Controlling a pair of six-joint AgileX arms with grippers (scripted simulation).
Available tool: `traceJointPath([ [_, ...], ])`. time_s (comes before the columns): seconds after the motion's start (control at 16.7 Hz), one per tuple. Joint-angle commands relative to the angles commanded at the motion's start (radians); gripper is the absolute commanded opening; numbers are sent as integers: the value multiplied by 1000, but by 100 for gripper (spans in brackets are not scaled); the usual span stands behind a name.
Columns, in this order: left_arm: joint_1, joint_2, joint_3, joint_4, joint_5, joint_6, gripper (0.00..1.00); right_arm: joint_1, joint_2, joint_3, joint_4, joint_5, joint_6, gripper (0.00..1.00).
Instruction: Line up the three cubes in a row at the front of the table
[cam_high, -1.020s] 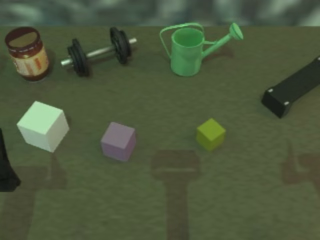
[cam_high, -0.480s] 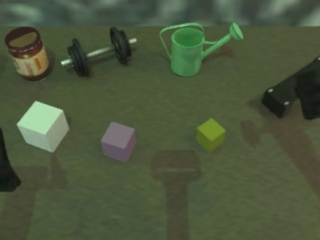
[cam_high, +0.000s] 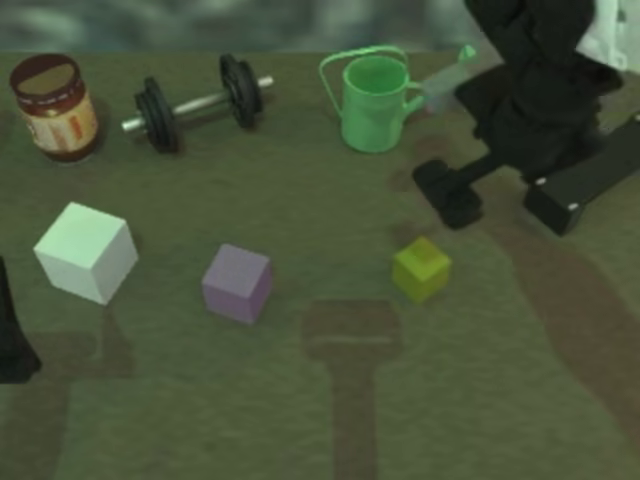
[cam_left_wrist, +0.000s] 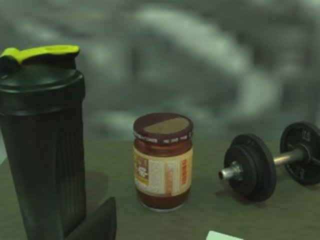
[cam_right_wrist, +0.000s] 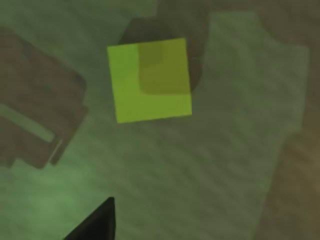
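Right end effector (cam_high: 447, 196) hung above the surface (cam_high: 300, 400), up-right of the small yellow-green cube (cam_high: 421, 268) in the top view and apart from it; its dark fingers showed as two blobs w/ a small gap, but whether spread or pressed together couldn't be told. Right wrist view looked straight down on that cube (cam_right_wrist: 150, 80), w/ a shadow over one corner of its top face & bare surface all round it; only a dark finger tip showed at the frame edge. Right arm ran up & right from the end effector, crossing over the spout of the green watering can (cam_high: 372, 102) and part of the long black bar (cam_high: 590, 185) w/ white corner dots.

Cubes sat mid-surface, roughly in a loose line, well apart: large pale mint-white cube (cam_high: 86, 251) at left, medium lilac-pink cube (cam_high: 238, 282) in the middle, yellow-green one at right.

Left end effector (cam_high: 12, 340) sat parked at the left edge of the top view, mostly out of frame, fingers' state not readable. Left wrist view showed a dark shaker bottle (cam_left_wrist: 45, 145) w/ yellow-green lid, a brown jar (cam_left_wrist: 162, 161) & a black dumbbell (cam_left_wrist: 272, 165); jar (cam_high: 55, 107) & dumbbell (cam_high: 197, 102) stood along the far edge, left of the can.
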Motion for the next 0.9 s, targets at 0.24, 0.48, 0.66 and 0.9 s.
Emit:
traceJointPath([
  [0.24, 0, 0, 0, 0, 0, 0, 100, 58, 251, 224, -124, 0, -15, 100],
  [0.48, 0, 0, 0, 0, 0, 0, 100, 84, 356, 328, -177, 1, -22, 100],
  [0.66, 0, 0, 0, 0, 0, 0, 100, 85, 359, 331, -178, 1, -22, 100],
  [0.9, 0, 0, 0, 0, 0, 0, 100, 81, 362, 314, -159, 1, -24, 100],
])
